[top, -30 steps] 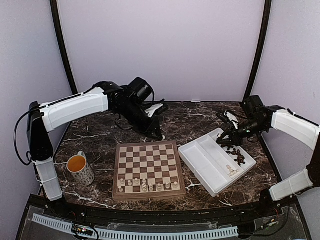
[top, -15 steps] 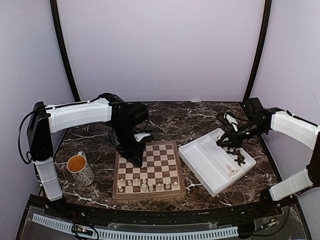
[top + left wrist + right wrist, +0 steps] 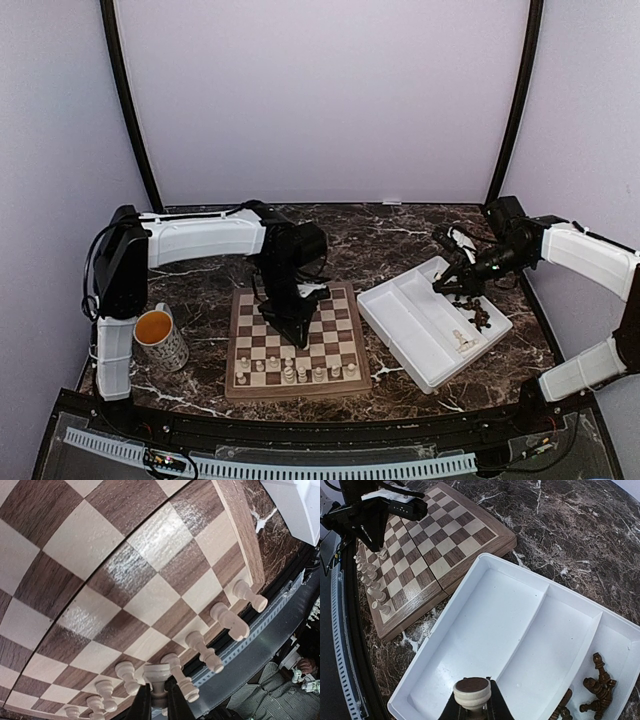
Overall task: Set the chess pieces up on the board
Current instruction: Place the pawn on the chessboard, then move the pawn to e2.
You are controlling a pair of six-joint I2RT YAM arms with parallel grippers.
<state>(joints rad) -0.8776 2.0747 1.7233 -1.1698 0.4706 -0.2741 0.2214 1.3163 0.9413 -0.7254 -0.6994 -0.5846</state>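
A square wooden chessboard (image 3: 345, 330) with light tan and dark brown checks is seen from above, laid on a dark marble table (image 3: 390, 240). A row of small pale cream wooden chess pieces (image 3: 295, 372) is stood along its near edge. Just to its right a white compartmented plastic tray (image 3: 405, 320) is placed. A heap of dark brown pieces (image 3: 476, 312) is gathered in its right end compartment, and a few pale pieces are seen near them. A patterned mug of orange liquid (image 3: 160, 340) is set left of the board. In this overhead view the left gripper (image 3: 300, 338) is held over the middle of the board and the right gripper (image 3: 447, 283) over the tray's far side, but what they carry cannot be made out. That is shown only by the wrist cameras. The left fingers are closed on a pale cream piece (image 3: 156, 676), held above the board near the standing row. The right fingers are clamped on another pale piece (image 3: 472, 691), whose round, dark-padded base is turned to the camera, above the tray.
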